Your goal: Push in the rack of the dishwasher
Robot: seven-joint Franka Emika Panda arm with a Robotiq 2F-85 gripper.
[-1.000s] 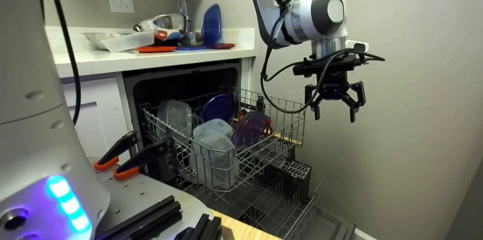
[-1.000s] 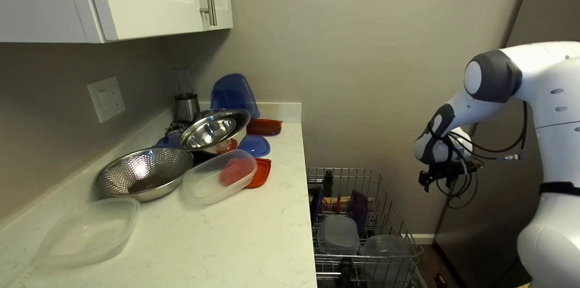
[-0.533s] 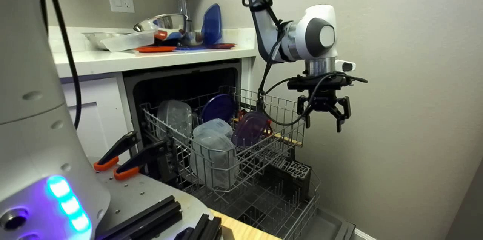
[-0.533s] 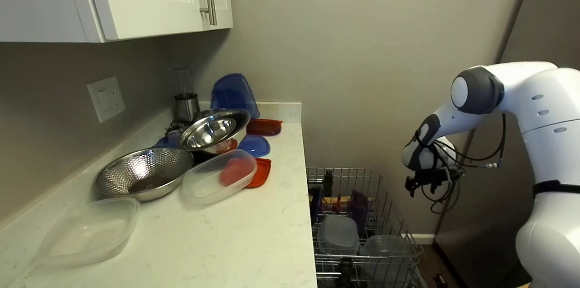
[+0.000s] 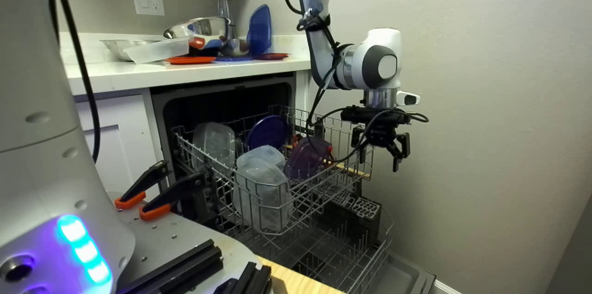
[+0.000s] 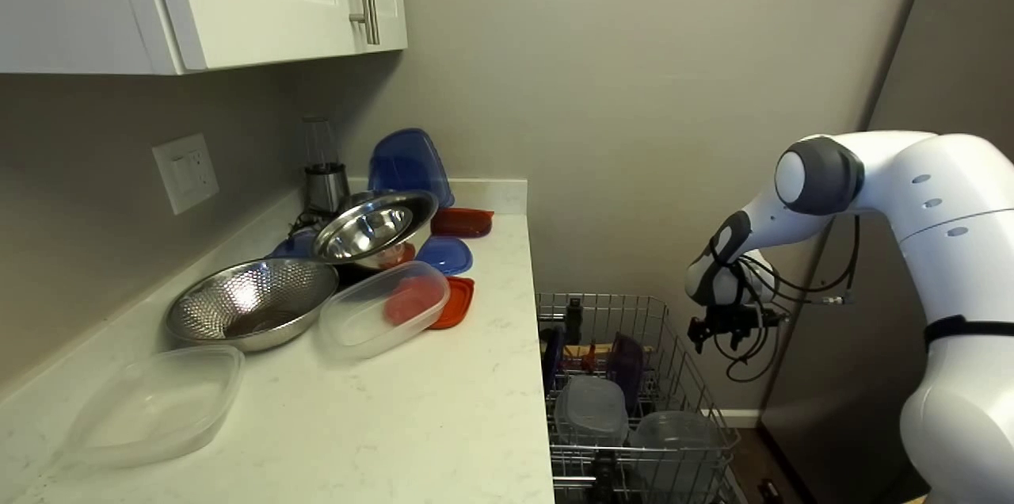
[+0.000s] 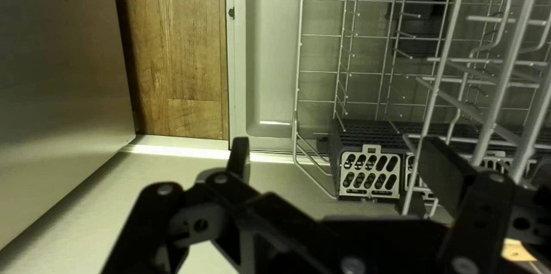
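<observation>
Black claw, mine: jaws spread apart, nothing gripped, hanging near the wall-side front corner of the rack. Wrist view shows wire behind one jaw; touching or apart, can't tell.

Main risk: spread jaws straddle or hook a wire, and I drag or lift instead of pushing. Bringing them together first would likely make a better pusher. Second: force at that corner alone could skew the rack and bind it; mid-rim looks safer. Third: sagging cable snags on the wire, depth unclear.

Rack's load next: dark blue lid and purple plastic piece leaning, clear container toward the front. If loose, a jerky shove could tip one into the top lip of the dishwasher. Rack sits well out of it, so the push isn't done.

Underneath, lower rack is out too, cutlery basket in it; come in too low and I hit those. Wall runs close along that side, little room to swing. Grey panel stands across from the dishwasher's front, may limit backing off.

Farthest: surface above the dishwasher, carrying colander and steel bowl; not in the push path, I'd judge, but it caps load height.
</observation>
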